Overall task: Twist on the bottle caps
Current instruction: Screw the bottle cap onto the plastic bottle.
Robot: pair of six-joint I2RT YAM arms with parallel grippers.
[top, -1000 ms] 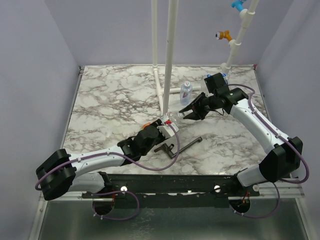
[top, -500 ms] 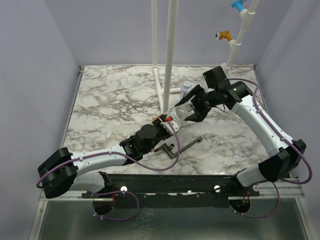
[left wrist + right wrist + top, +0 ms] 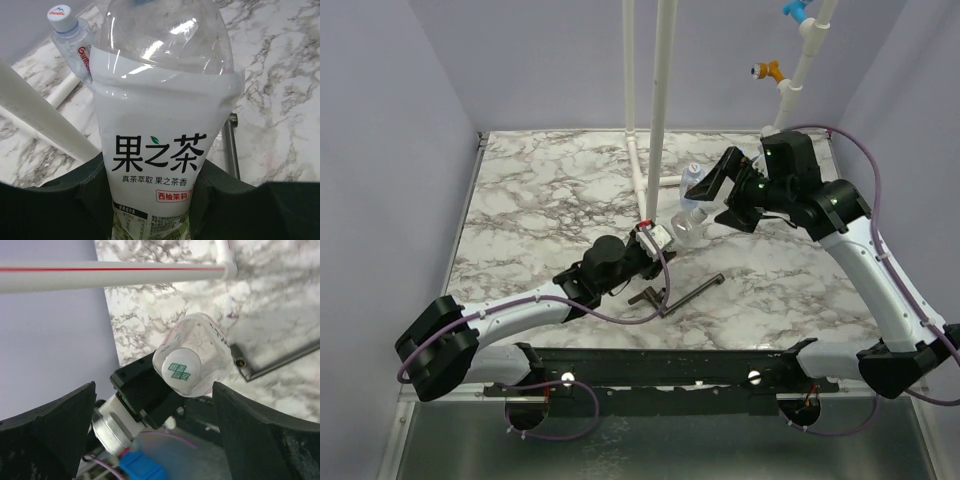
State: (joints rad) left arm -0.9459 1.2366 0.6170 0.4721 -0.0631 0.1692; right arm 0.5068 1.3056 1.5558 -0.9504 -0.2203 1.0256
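Observation:
My left gripper (image 3: 155, 202) is shut on the lower body of a clear bottle (image 3: 160, 110) with a white label printed in black characters. In the top view the left gripper (image 3: 663, 238) holds this bottle (image 3: 687, 225) tilted above the table's middle. A white bottle cap (image 3: 181, 371) with green print sits on the bottle's neck, facing the right wrist camera. The right gripper (image 3: 154, 390) stands open, its jaws wide on either side and apart from the cap. From above, the right gripper (image 3: 718, 198) hangs just up and right of the bottle's top.
A second small clear bottle (image 3: 693, 181) with a white cap (image 3: 62, 18) stands by the foot of the tall white pipes (image 3: 657, 120). A black T-shaped tool (image 3: 672, 296) lies on the marble table (image 3: 540, 200) near the front. A white pipe (image 3: 115, 275) crosses the right wrist view.
The right gripper has opened wide and pulled up and back from the bottle's top. The left arm has carried the bottle a little right and further back.

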